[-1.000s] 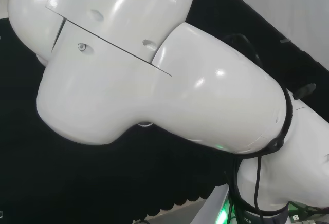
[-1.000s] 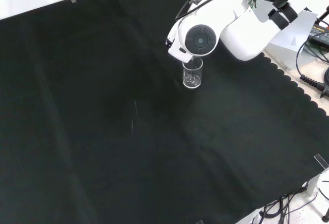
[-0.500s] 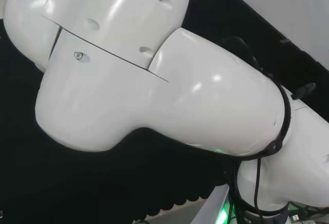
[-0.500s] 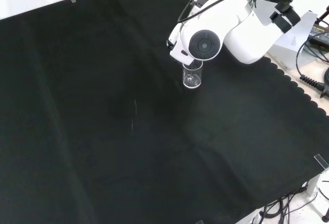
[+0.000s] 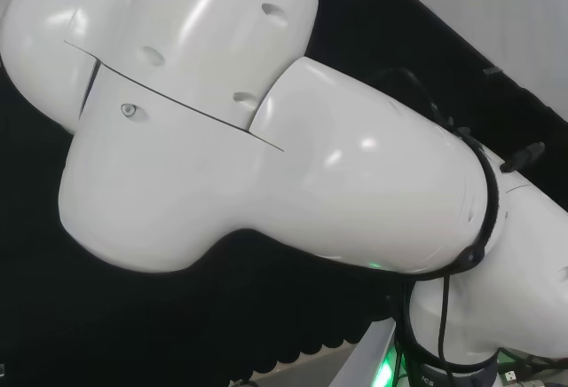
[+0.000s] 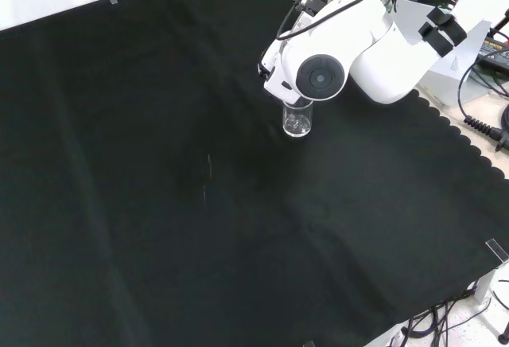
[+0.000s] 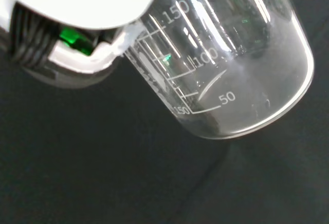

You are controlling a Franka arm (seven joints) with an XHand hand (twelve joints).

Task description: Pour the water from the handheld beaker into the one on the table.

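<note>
Beaker [image 6: 297, 121] top behind arm link [image 6: 318, 76]

In the head view the arm's big white links [image 5: 266, 147] bulk across the frame, one rounded link joined to another along a thin seam. In the front view the arm reaches in from the top right, its last link ending in a round grey cap [image 6: 320, 77] that faces the camera. The wrist view shows a blurred white part of the hand [image 7: 77, 8]; whether its fingers are curled cannot be told.

We see glossy white, rounded arm links [image 5: 266, 165] with small recessed screw holes and a thin seam line. At four o'clock, a black cable [image 5: 484, 218] rings one link. In the front view, a round grey cap [image 6: 320, 77] closes a joint.
</note>
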